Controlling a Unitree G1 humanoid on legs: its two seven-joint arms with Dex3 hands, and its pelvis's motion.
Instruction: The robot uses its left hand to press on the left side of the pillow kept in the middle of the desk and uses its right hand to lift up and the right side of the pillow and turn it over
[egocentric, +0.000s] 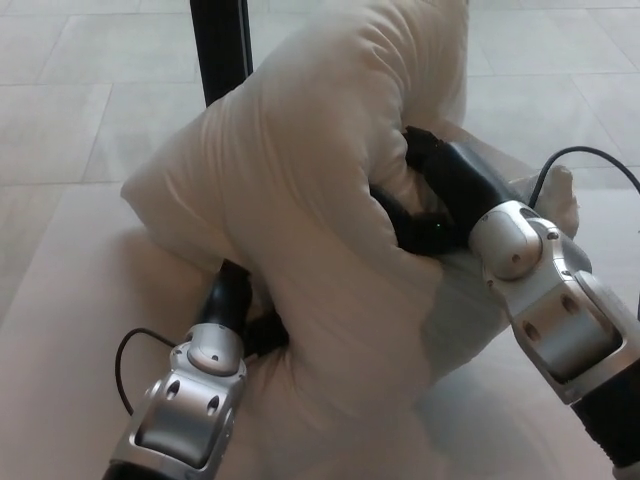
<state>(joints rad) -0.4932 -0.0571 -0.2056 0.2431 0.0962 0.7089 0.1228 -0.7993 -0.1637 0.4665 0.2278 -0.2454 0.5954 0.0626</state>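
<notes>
Pillow (310, 210): white, folded over itself in the middle of my desk (60, 330), its right side raised and bulging toward the left.
Left hand (240, 305): buried under the fold, pressing into the pillow; I cannot tell how its fingers are set.
Right hand (425, 205): dug into the crease of the lifted side, fingers clutching the fabric.
Behind: black post (220, 45) on a tiled floor (80, 90).

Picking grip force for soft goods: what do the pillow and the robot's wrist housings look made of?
The pillow looks like white matte fabric over soft filling: it folds and dents deeply around the right hand. The wrist housings look like silvery metal or painted plastic, smooth and slightly glossy, with visible holes.
</notes>
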